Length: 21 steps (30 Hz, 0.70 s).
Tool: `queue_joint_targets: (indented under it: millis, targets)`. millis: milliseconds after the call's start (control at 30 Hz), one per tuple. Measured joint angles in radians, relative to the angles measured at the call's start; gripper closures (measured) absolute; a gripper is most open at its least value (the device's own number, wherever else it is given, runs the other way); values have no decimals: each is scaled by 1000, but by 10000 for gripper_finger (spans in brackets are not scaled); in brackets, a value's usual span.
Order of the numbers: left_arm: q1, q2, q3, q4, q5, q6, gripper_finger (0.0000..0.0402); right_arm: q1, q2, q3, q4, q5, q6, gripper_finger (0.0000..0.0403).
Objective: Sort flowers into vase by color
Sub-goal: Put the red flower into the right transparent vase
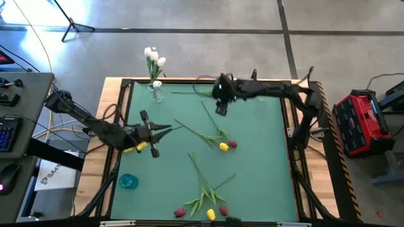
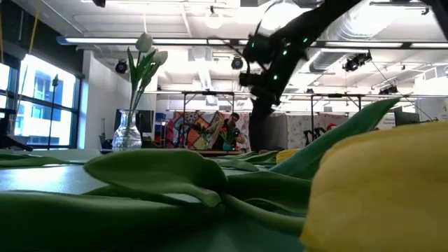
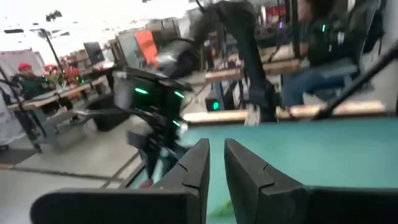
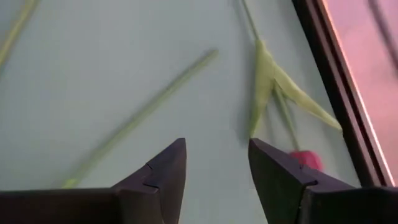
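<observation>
Left gripper [image 1: 165,129], clamped on a light, floppy yellow-headed artificial tulip [image 1: 134,148] mid-stem, sits at nine o'clock; right gripper [image 4: 214,163] hangs apart.

Green table [image 1: 252,164], wood-edged. Glass vase [image 1: 156,92] with white tulips at far left corner. Loose red and yellow tulips [image 1: 218,139] lying mid-table, more [image 1: 205,198] at near edge. Small blue dish [image 1: 128,181] near left.

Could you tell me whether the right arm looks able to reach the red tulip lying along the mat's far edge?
Probably yes: the right gripper hangs open just above the mat, with the red tulip lying uncovered close ahead by the frame.
</observation>
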Motion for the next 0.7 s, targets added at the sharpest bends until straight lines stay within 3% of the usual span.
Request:
queue_joint_targets:
  millis: [367,700]
  targets:
    - [-6,133,0,-90,-118,-149,367,-194,231,235,-177,-130,-260,254]
    - [122,206,-1,-89,-50,-244,367,-236,420,498,-374,-154,-370,254]
